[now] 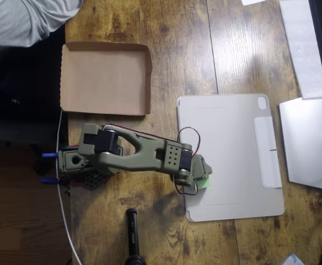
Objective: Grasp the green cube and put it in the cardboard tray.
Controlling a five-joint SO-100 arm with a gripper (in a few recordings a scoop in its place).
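Hiding under arm: tool, grip state unclear | green cube partly covered | cardboard tray apart

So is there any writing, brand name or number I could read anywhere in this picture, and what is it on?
No text here can be read.
Black cylinder at the bottom edge: a faint pale marking along its side, too small and blurred to read.
Cardboard tray, grey tablet cover, green cube and olive arm: plain, no lettering visible.
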